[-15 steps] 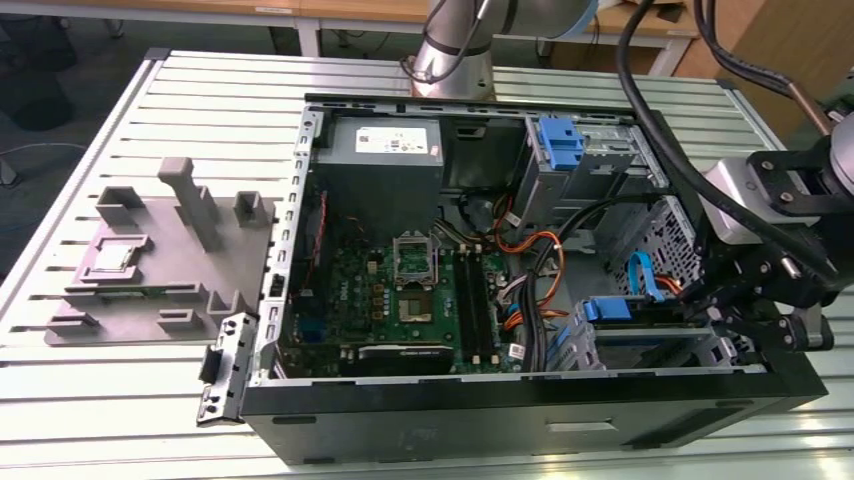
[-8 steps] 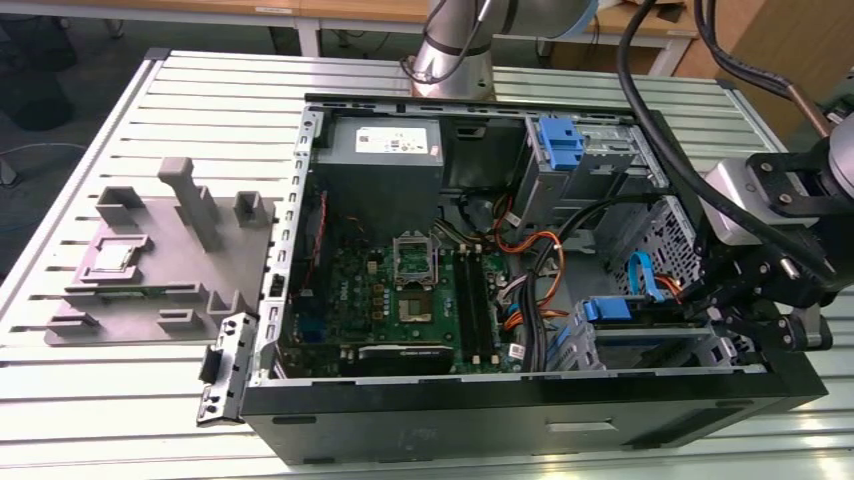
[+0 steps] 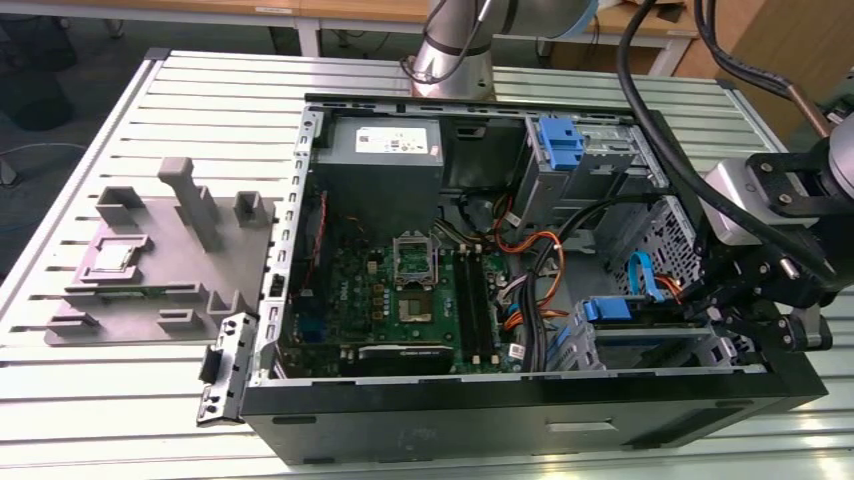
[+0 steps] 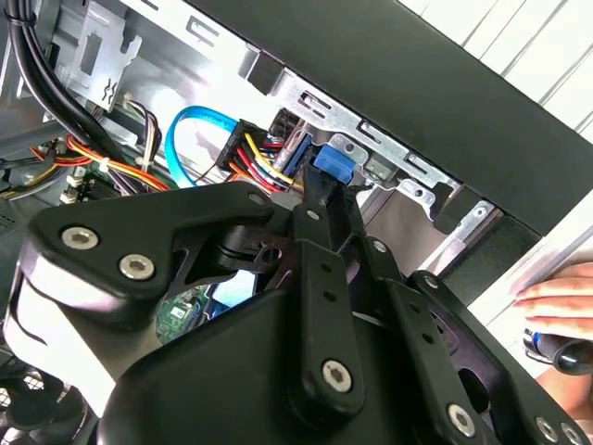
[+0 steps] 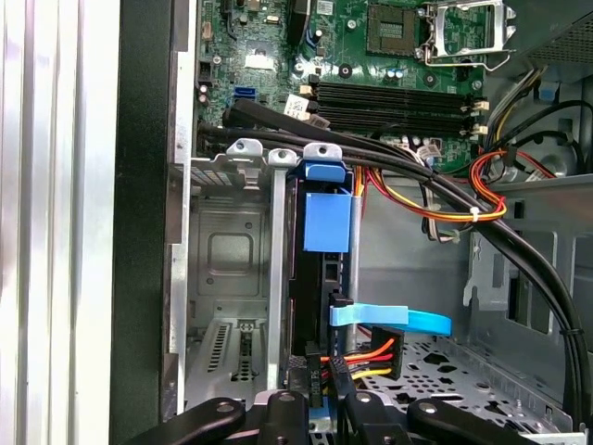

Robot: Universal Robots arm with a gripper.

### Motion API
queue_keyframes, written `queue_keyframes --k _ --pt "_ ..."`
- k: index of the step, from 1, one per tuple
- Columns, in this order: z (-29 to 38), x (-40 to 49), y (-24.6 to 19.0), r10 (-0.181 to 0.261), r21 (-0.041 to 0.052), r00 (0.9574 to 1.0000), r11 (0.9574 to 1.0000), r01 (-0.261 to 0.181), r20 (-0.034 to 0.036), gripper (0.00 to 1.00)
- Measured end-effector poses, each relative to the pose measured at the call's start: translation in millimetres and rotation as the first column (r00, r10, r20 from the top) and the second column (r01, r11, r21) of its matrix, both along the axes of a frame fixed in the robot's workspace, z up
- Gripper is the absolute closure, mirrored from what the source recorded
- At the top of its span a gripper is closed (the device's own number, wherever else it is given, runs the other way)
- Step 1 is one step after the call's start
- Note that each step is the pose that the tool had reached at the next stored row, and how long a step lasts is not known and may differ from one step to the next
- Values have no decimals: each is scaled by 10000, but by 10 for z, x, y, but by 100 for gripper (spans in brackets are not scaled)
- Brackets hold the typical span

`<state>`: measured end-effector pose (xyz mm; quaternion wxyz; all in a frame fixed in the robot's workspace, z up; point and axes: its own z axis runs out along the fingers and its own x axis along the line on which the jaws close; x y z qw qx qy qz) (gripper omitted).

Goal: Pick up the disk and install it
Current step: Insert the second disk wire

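The black disk with blue carrier rails point(image 5: 320, 278) is seated edge-up in the open black computer case's point(image 3: 534, 410) drive cage at its front corner, grasped by the black gripper point(image 5: 320, 408); installation appears nearly finished.

My arm reaches in from the exterior view's right, wrist bent down, gripper point(image 3: 747, 300) low; in both wrist views my black finger linkages point(image 4: 324, 278) converge.

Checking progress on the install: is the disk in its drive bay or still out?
In. The disk stands on edge inside the metal drive bay, cables plugged into its end, with the gripper at that end.
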<state>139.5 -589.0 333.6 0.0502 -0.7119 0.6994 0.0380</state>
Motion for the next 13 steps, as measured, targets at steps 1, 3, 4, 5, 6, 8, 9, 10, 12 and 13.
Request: queue_keyframes --k 1,3,4,5,6,8,9,10,12,13 --pt "0 0 0 0 1 10000 10000 0 0 77" --pt "0 0 0 0 -1 10000 10000 0 0 78" --pt "0 0 0 0 -1 10000 10000 0 0 84" --pt "0 0 0 0 -1 10000 10000 0 0 84" --pt "0 0 0 0 0 10000 10000 0 0 84" --pt "0 0 0 -1 0 10000 10000 1 0 84" --pt "0 0 0 -1 0 10000 10000 1 0 84" --pt "2 0 0 0 2 10000 10000 0 0 84" --pt "19 0 0 -1 2 10000 10000 1 0 84" --pt "28 0 0 -1 1 10000 10000 1 0 84"
